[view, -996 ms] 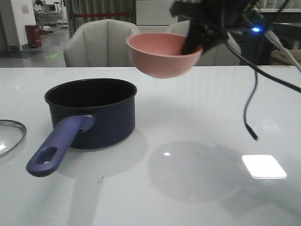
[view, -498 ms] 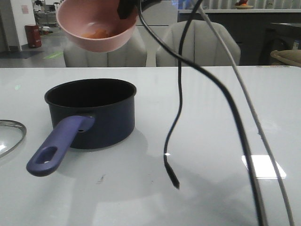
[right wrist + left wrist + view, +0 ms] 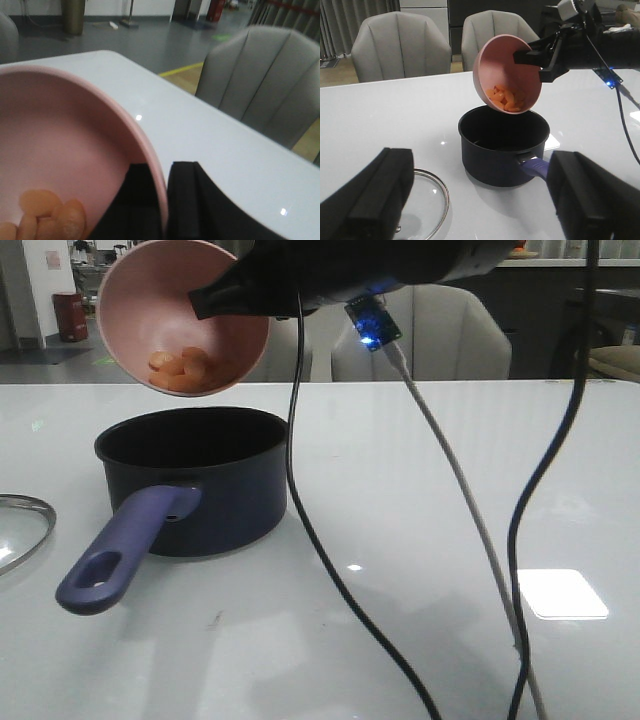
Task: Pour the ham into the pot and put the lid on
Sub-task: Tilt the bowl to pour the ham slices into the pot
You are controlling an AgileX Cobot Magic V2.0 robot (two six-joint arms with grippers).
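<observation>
Front view: the right claw (image 3: pixel 205 305) is pinching the rim of a round pink bowl (image 3: pixel 160 300), holding it tipped steeply above the dark navy saucepan with the black interior (image 3: pixel 195 480). Small orange-pink ham chunks (image 3: pixel 185 365) are lying heaped against the bowl's lowest wall, just over the far-left part of the pot's opening; none are showing inside the pot. The pot is standing upright on the white glossy tabletop (image 3: pixel 450 490), its long blue-purple handle with an oval hole (image 3: pixel 115 560) reaching toward the camera and to the left. At the left edge, the round clear glass lid with the steel rim (image 3: pixel 25 530) is lying flat on the tabletop, apart from the pot, only partly in frame. Dark cables (image 3: pixel 330 570) are hanging from the right arm in front of the scene.

Left wrist view: the left claw (image 3: pixel 480 200) is spread wide, holding nothing, its two black fingers (image 3: pixel 370 195) framing the pot and lid.

Right wrist view: one black finger is pressing inside the bowl rim, one outside.
</observation>
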